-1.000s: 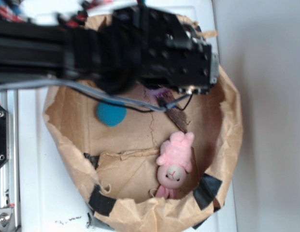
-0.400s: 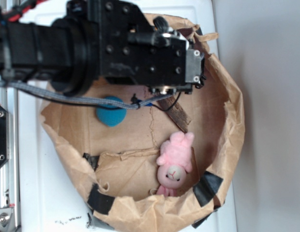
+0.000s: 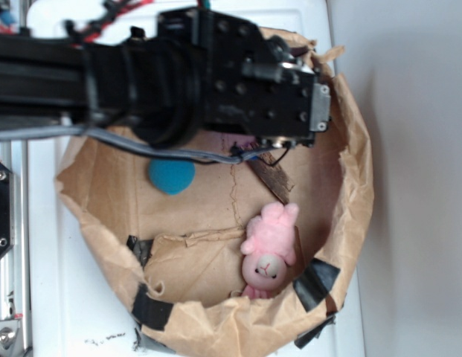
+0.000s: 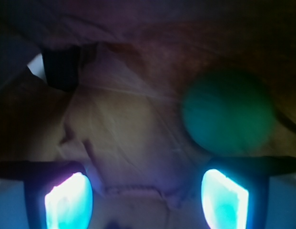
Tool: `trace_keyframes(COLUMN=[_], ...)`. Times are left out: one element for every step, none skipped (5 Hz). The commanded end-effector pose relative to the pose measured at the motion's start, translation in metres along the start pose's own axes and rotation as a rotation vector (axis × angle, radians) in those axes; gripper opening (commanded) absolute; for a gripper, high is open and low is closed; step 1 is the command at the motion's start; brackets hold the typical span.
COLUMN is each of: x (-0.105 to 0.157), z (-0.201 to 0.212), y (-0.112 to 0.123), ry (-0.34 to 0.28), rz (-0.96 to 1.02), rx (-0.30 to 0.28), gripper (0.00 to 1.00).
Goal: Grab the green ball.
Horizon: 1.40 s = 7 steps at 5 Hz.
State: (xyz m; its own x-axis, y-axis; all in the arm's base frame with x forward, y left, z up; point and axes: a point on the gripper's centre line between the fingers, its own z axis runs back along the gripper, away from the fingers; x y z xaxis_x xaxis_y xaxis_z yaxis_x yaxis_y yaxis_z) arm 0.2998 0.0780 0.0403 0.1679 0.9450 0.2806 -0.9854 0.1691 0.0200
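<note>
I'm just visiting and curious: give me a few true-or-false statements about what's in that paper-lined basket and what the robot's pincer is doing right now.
1. A pink plush bunny lies inside the paper basket. True.
2. The pincer is clamped shut on the green ball. False: in the wrist view its fingers stand apart, with the ball ahead of them, off toward one finger and not between them.
3. The green ball sits on the basket floor, apart from the bunny. True.
4. The bunny is touching the green ball. False: bare brown paper separates them.
5. The green ball shows clearly in the exterior view. True.
</note>
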Motion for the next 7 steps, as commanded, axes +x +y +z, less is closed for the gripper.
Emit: trace_keyframes(x=[0.0189,0.0203,0.0223,0.0223,0.0223,0.0223,0.0223], z=[0.0064,0.0057,0.0032,0.0032,0.0032,0.0032,0.0032], y=[0.0026,0.0062,0.0077,0.0077,0.0077,0.0077,0.0077], ry=[-0.07,-0.106,-0.105,-0.105,-0.105,-0.105,-0.105], rz=[0.046,0.087,0.04,0.04,0.04,0.04,0.04], rx=[0.028,0.013,0.016,0.016,0.016,0.016,0.016], gripper=[1.0,1.0,1.0,1.0,1.0,1.0,1.0])
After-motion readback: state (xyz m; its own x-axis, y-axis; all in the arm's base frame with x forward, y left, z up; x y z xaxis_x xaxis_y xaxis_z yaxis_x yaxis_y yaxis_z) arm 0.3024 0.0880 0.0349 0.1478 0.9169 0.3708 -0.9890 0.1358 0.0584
